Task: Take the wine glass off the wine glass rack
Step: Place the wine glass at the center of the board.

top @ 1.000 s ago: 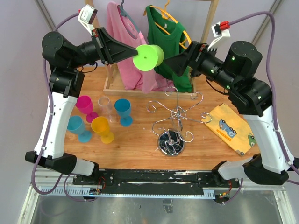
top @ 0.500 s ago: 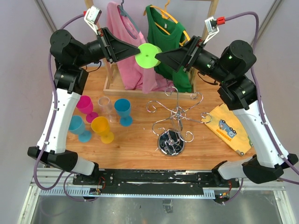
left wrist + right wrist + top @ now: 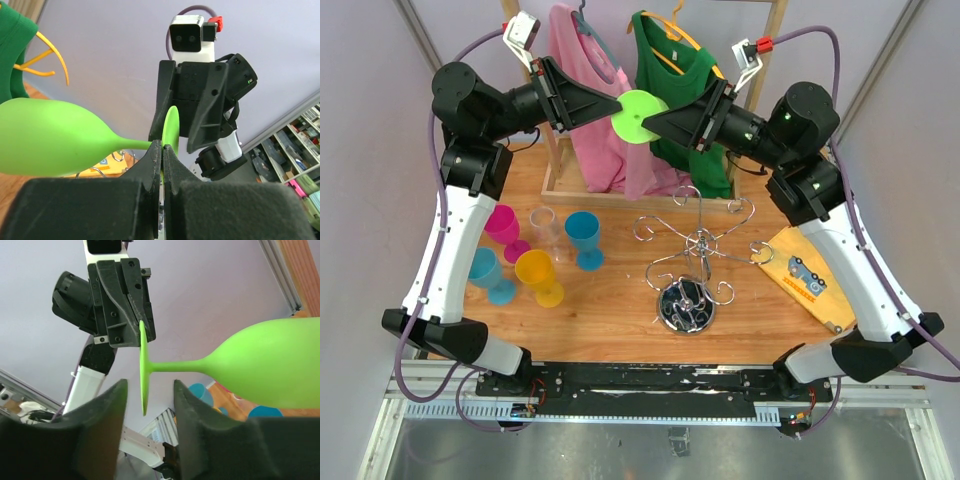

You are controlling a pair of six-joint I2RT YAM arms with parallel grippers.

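Note:
A lime-green wine glass point(image 3: 638, 113) hangs sideways in the air above the back of the table. My left gripper point(image 3: 618, 108) is shut on the rim of its round foot point(image 3: 170, 127), and the bowl point(image 3: 50, 135) sticks out to the left in the left wrist view. My right gripper point(image 3: 650, 122) meets it from the other side. Its jaws point(image 3: 150, 390) stand either side of the foot's edge point(image 3: 143, 370) with a gap on both sides. The chrome wine glass rack point(image 3: 698, 240) stands on the table below with nothing hanging on it.
Several plastic goblets stand at the left: magenta point(image 3: 502, 225), clear point(image 3: 545, 225), blue point(image 3: 583, 235), teal point(image 3: 485, 270), yellow point(image 3: 537, 272). A wooden clothes rail at the back holds a pink shirt point(image 3: 590, 100) and a green top point(image 3: 685, 90). A yellow cloth point(image 3: 808, 272) lies at the right.
My right arm has swung left until its jaws straddle the glass's foot, and the jaws have narrowed. The left gripper has turned the glass slightly and kept hold.

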